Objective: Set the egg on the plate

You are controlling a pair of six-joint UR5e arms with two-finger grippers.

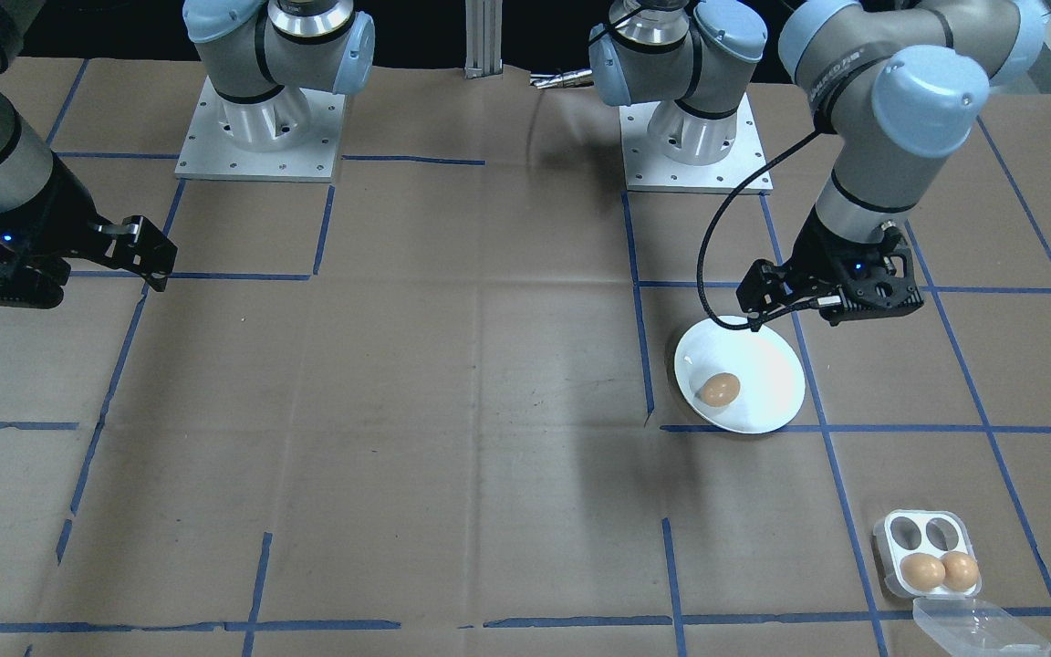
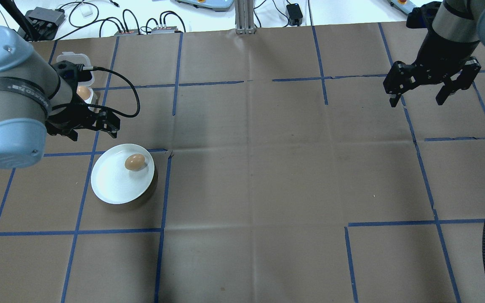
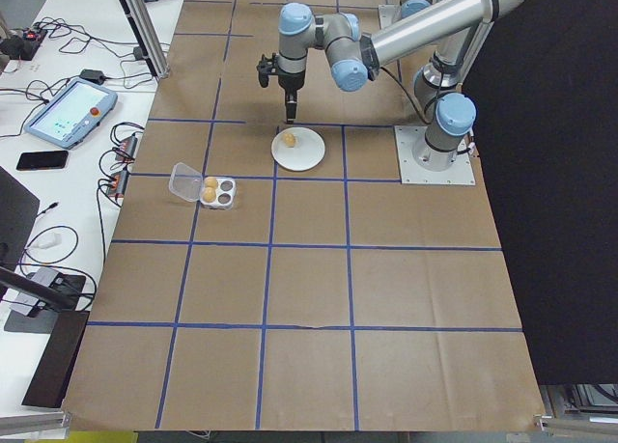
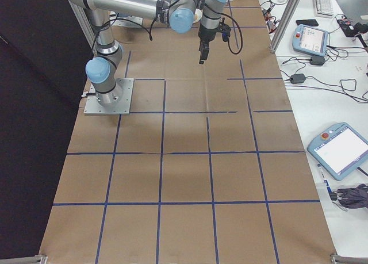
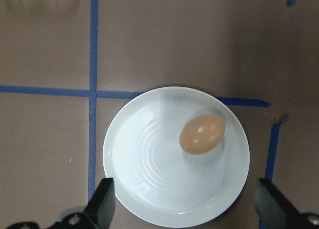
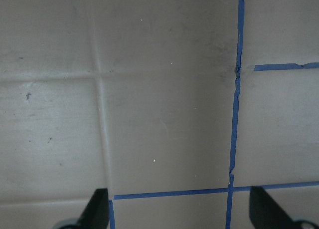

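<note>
— Between the two dark fingertips at the bottom edge of the left wrist view, what lies there?

— Nothing is held. The left gripper (image 5: 183, 209) stands spread wide with only the near part of the plate (image 5: 134, 154) showing in the gap; one finger (image 5: 103, 204) is at lower left, the other at lower right.

— And the egg (image 5: 202, 134)?

— Up-frame from the fingers and a little right of centre, resting on the plate towards its right side. Its long axis runs slightly tilted, from lower left to upper right, roughly along the line between the fingertips.

— So the egg is already placed?

— I judge so. In the front-facing view the egg (image 1: 720, 389) lies on the plate (image 1: 763, 401), and the left gripper (image 1: 776, 297) hangs near the plate's upper rim, apart from the egg.

— Which arm is nearer?

— The left, plainly. The right gripper (image 2: 421, 99) is at the upper right of the overhead view, well apart, its fingers open over bare brown paper (image 6: 164, 89).

— Anything else nearby?

— An egg tray (image 1: 929, 552) with two eggs left, at lower right of the front-facing view.
</note>
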